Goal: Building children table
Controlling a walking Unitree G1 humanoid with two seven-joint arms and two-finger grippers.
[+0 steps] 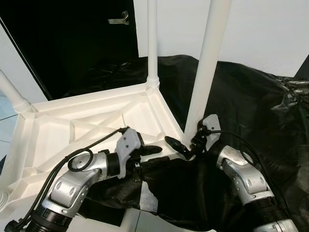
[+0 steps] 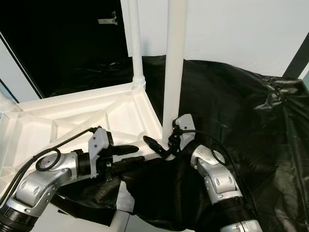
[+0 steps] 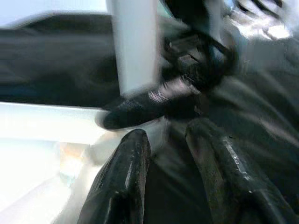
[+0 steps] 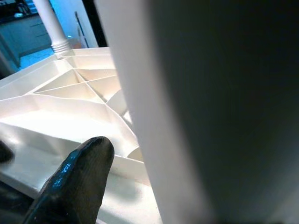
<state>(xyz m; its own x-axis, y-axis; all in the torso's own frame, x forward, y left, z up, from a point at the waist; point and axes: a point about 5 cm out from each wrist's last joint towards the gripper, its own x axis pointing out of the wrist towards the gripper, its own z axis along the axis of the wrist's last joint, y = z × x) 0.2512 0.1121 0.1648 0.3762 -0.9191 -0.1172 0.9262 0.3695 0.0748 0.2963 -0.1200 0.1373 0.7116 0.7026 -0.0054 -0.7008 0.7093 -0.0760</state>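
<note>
Right hand [image 1: 186, 145] grasps leg [image 1: 205, 72] at its base, left hand [image 1: 147, 157] released nearby: keep leg vertical over tabletop [image 1: 72, 125] corner socket, w/ left bracing.

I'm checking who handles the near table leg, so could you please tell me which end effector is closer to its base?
Right. The right end effector is at the base of the near leg; the left end effector sits beside it, over the tabletop rim.
</note>
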